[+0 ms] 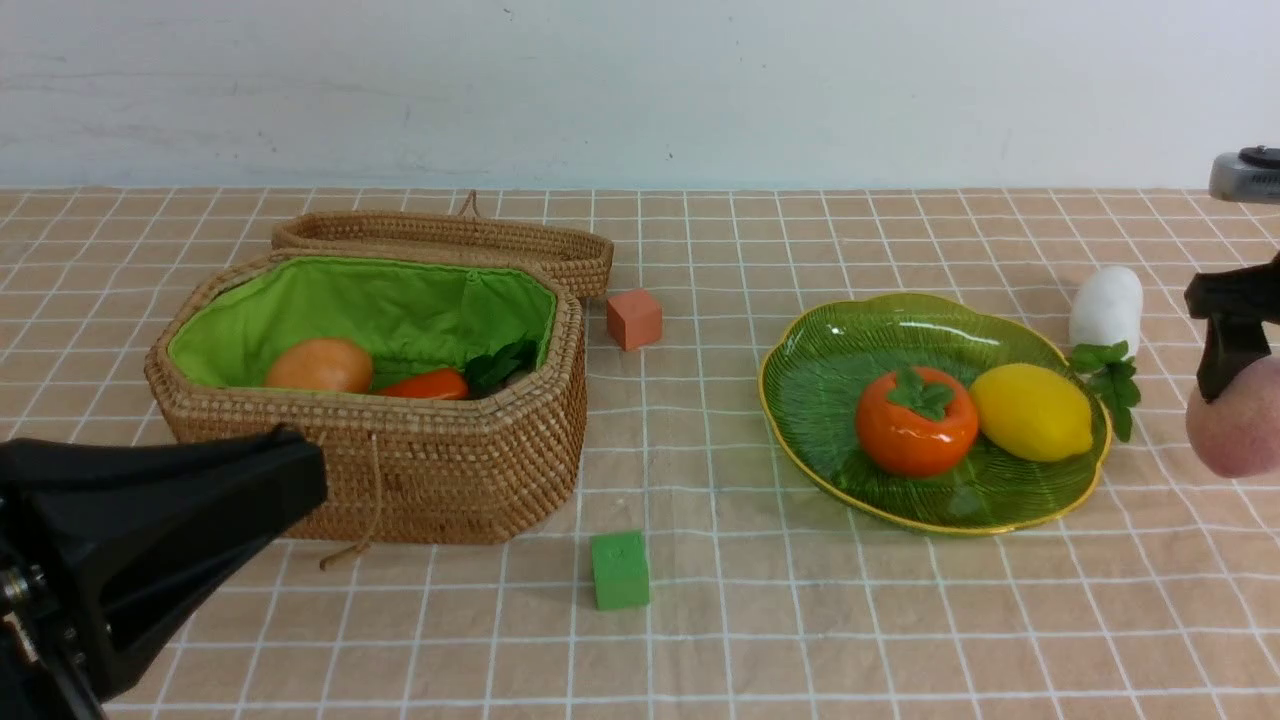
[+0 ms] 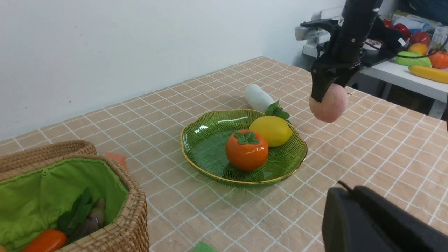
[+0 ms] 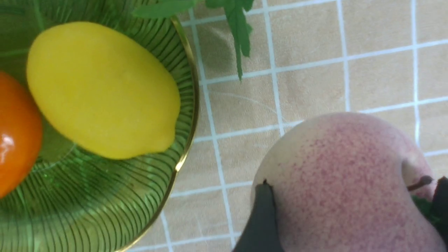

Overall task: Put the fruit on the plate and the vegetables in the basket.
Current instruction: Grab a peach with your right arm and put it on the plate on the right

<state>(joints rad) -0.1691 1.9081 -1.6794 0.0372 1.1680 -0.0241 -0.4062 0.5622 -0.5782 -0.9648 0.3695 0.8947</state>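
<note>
Left gripper (image 1: 285, 478): closed, empty, at the front-left corner of the table (image 1: 800, 620). Basket (image 1: 400, 470): left half. Plate (image 1: 830, 390): right half, holding persimmon (image 1: 915, 432) and lemon (image 1: 1030, 412). Right gripper (image 2: 328, 91): clamps peach (image 1: 1240, 425) aloft near right edge, outside the rim. Risks: top grip slips; early release misses plate; peach strikes lemon.

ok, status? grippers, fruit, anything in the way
Right gripper holding peach, raised beside the plate. Left gripper shut, empty. Persimmon, lemon on plate. Radish lies by that rim; low, likely no block.
</note>
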